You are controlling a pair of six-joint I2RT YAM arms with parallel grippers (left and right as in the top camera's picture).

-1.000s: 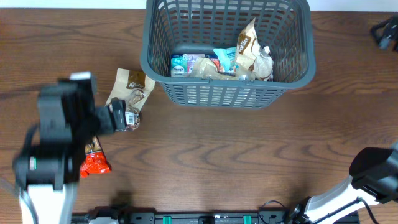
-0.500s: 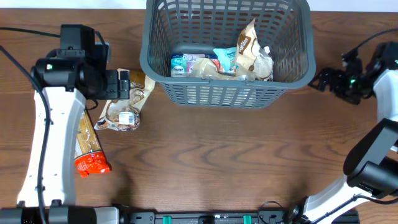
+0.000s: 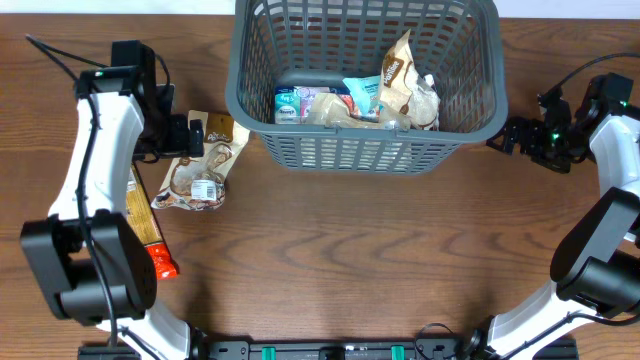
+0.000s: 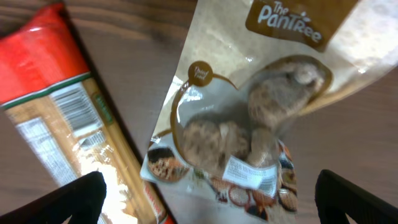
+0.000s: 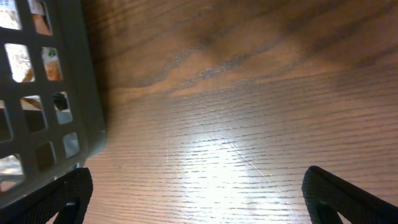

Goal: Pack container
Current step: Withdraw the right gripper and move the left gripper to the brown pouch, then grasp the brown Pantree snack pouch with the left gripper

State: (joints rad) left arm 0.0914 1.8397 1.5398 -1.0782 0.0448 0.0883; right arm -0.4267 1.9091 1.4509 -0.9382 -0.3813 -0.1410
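Container (image 3: 365,150): dark grey lattice basket, far centre of table (image 3: 350,260), snack packets (image 3: 350,100) inside.
Right gripper (image 3: 500,140): just off the container's right wall, not touching, jaws spread, empty.
Left gripper (image 3: 196,135): near the container's left front corner, jaws wide, empty, above brown biscuit pouch (image 4: 249,124).
Red-ended long packet (image 4: 56,118): lying beside pouch.

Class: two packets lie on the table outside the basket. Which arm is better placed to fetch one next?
Left. The left gripper is open above the brown snack pouch, with the long packet beside it. The right gripper is beyond the basket, with only table beneath.
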